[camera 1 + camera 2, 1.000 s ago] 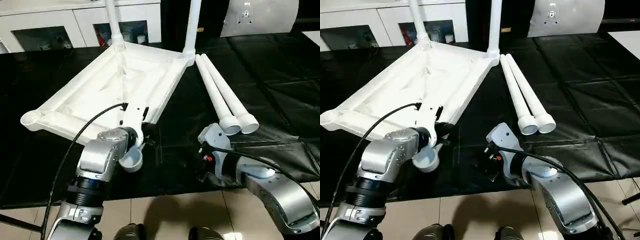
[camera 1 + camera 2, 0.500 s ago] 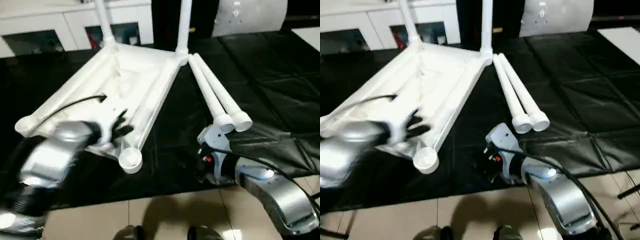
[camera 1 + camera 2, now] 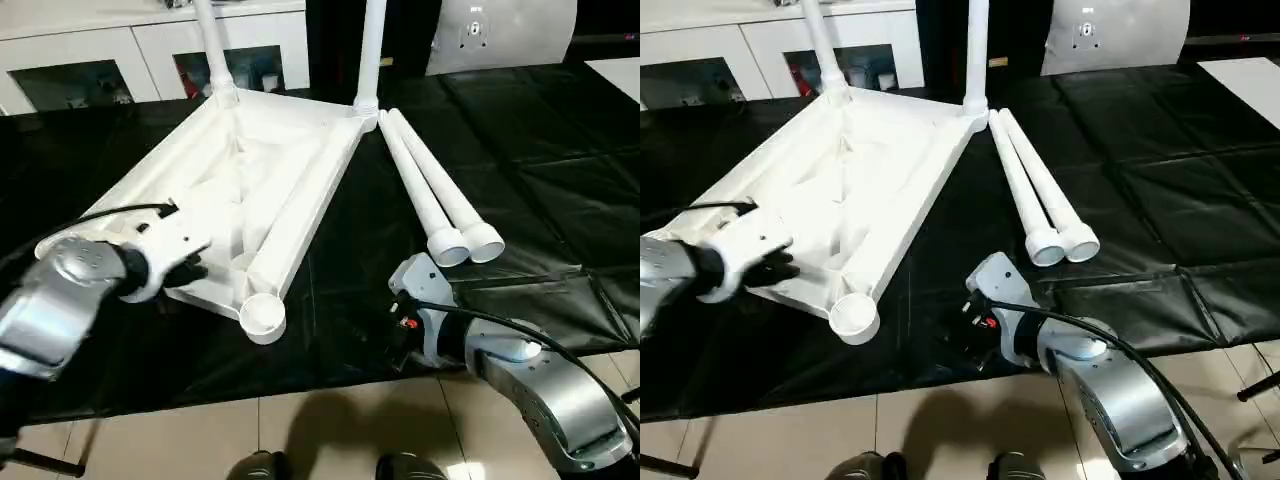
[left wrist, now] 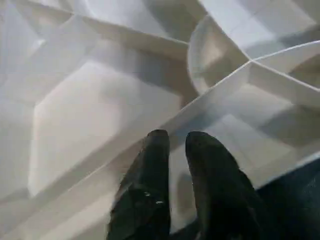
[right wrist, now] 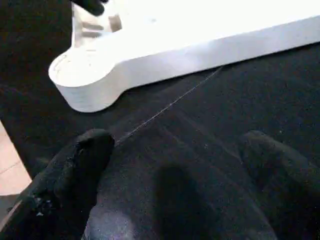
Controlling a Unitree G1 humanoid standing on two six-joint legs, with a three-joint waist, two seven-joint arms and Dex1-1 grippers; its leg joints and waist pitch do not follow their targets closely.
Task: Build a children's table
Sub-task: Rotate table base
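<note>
The children's table lies upside down on the black-covered table, ribbed underside up. Two legs stand fitted in the far corner sockets at 12 o'clock: one leg on the left, another on the right. Two loose legs lie side by side, touching, just beside the top's right edge at 2 o'clock, flared ends toward the robot. The near corner socket at 6 o'clock is empty, and the socket at 9 o'clock appears empty too.

The left hand sits over the near left rim of the top, its fingers nearly pressed together with a narrow gap, pinching nothing that can be seen. The right hand rests low over the black cover at 5 o'clock, fingers spread wide and empty.

Handling judgement: the plastic looks light, stiff and smooth, so likely slippery; a loose leg is best taken mid-shaft, the top by its rim or a rib.

The left wrist view shows the ribs and a curved socket wall close up, and the finger gap. The right wrist view shows the empty near socket just beyond the spread fingers. The head views alone show the legs.
</note>
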